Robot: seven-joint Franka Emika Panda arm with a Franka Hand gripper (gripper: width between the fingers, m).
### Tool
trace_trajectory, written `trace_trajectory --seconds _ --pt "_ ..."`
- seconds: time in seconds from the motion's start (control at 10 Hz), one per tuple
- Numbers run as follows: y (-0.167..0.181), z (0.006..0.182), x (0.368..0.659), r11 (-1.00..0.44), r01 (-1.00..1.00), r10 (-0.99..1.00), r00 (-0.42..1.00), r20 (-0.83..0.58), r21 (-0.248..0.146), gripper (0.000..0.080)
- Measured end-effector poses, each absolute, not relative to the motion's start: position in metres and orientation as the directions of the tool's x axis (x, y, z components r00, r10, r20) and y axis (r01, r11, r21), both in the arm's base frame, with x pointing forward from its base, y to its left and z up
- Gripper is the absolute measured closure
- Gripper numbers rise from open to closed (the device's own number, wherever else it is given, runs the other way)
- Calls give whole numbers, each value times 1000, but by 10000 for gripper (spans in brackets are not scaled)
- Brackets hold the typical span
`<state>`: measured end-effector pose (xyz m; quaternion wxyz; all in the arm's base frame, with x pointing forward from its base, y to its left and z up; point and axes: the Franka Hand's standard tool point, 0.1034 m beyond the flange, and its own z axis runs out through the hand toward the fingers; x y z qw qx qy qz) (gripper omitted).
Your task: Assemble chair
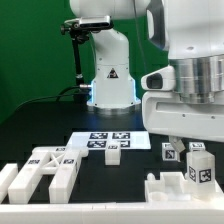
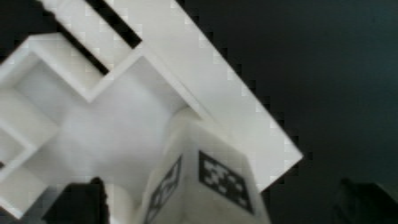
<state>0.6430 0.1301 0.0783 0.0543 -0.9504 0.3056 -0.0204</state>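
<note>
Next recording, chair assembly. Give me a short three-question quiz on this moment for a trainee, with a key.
1. True or false: the gripper hangs at the exterior view's left.
2. Which thing lies flat on the black table, tags up, in front of the robot base? A) the marker board B) a screwdriver C) a finished chair
3. Fill in: in the wrist view, a tagged white block shows between the two dark ____ of the gripper.

Key: 1 false (it hangs at the exterior view's right); 2 A; 3 fingers.
</note>
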Motion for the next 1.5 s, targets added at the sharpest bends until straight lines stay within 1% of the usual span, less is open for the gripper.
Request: trace_trajectory --seconds 0.2,0.3,0.5,0.6,0.7,0.8,0.9,1.0,1.1,1.3,1.4,1.5 --pt "127 78 644 -867 -486 -491 871 20 -112 152" --pt "127 78 644 -909 -402 -407 913 30 -110 152" --pt "121 75 648 -993 -83 -90 993 83 -79 150" --pt "121 73 649 -995 -58 -65 993 94 -80 150" --pt "123 73 649 -992 -94 -102 991 90 -86 150" --pt "122 73 649 -992 -95 -103 991 90 -86 266" --pt "122 73 649 -987 -135 -143 986 86 -91 266" --pt "123 73 649 -973 -208 -216 973 79 -98 450" --pt "122 73 649 -955 -277 -285 956 72 -103 510" --pt "122 73 649 -869 -480 -488 871 55 -117 510" --pt "121 73 649 -798 -590 -598 801 40 -124 510" --pt "121 73 649 -677 -723 -730 683 8 -136 510"
